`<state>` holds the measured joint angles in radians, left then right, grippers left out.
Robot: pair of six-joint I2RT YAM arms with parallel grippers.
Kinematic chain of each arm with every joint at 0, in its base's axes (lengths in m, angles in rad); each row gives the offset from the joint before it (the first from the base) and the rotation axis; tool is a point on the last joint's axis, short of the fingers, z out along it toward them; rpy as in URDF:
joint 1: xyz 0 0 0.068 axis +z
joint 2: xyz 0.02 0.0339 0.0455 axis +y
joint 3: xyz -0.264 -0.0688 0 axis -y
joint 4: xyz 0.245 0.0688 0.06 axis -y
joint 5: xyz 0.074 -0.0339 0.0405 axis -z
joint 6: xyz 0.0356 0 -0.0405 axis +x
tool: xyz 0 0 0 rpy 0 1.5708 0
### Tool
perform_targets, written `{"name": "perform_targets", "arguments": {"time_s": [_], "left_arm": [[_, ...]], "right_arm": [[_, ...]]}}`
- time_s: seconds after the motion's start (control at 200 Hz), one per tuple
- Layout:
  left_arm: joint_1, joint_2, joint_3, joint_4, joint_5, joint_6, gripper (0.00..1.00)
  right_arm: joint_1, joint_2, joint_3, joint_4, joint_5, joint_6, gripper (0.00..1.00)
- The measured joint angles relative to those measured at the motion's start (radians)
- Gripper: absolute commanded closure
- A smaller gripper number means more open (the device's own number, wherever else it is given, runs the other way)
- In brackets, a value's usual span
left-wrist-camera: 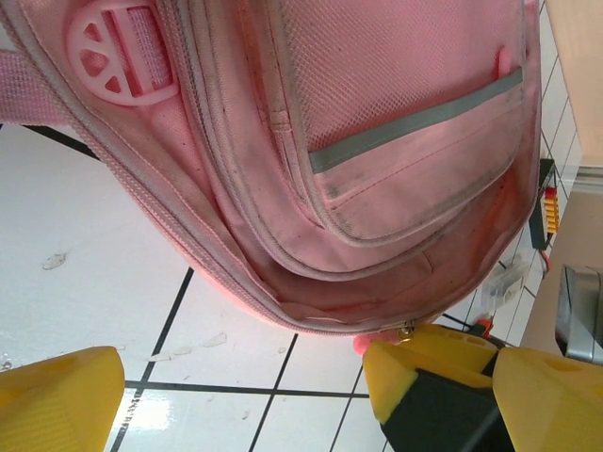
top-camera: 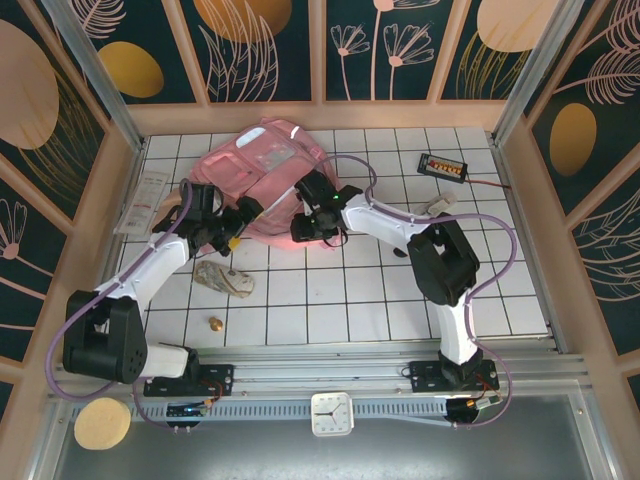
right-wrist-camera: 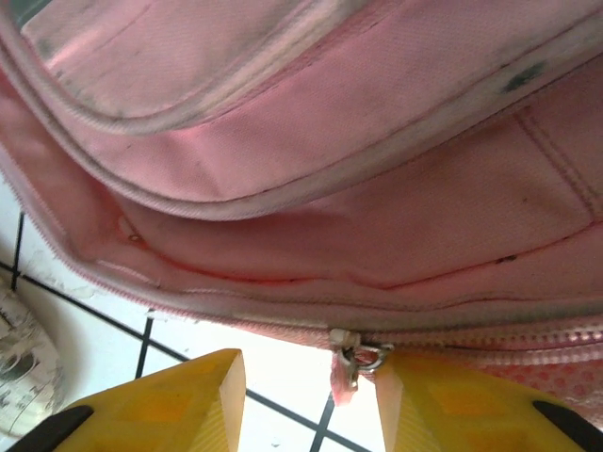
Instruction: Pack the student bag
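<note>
Overhead, student bag (top-camera: 262, 172), wrist-close, zip pull (right-wrist-camera: 345, 375) between parted right jaws, left jaws spread wide

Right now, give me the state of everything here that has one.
student bag: lying on the table, zip closed where visible.
left gripper: open, empty, at the bag's edge.
right gripper: open around the zip pull.
zip pull: hanging between the fingers, not pinched.

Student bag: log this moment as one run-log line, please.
bag: student bag lying on table | left gripper: open, at bag's near edge | right gripper: open, zipper pull between its jaws, not pinched
</note>
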<state>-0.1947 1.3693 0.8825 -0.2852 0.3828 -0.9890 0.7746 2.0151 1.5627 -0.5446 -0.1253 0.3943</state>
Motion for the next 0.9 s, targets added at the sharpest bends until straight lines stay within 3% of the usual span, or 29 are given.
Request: {"name": "perform_targets", "arguments": {"time_s": [0.43, 0.706, 0.796, 0.901], "left_arm": [[0.000, -0.022, 0.000, -0.006, 0.002, 0.000, 0.01], [0.000, -0.023, 0.000, -0.007, 0.002, 0.000, 0.01], [0.000, -0.023, 0.000, -0.007, 0.002, 0.000, 0.01], [0.000, -0.023, 0.000, -0.007, 0.002, 0.000, 0.01]], "right_arm": [[0.026, 0.001, -0.059, 0.058, 0.076, 0.034, 0.70], [0.027, -0.005, -0.114, 0.127, 0.084, 0.035, 0.70], [0.027, -0.011, -0.127, 0.144, 0.085, 0.032, 0.79], [0.027, -0.011, -0.136, 0.158, 0.088, 0.034, 0.81]]}}
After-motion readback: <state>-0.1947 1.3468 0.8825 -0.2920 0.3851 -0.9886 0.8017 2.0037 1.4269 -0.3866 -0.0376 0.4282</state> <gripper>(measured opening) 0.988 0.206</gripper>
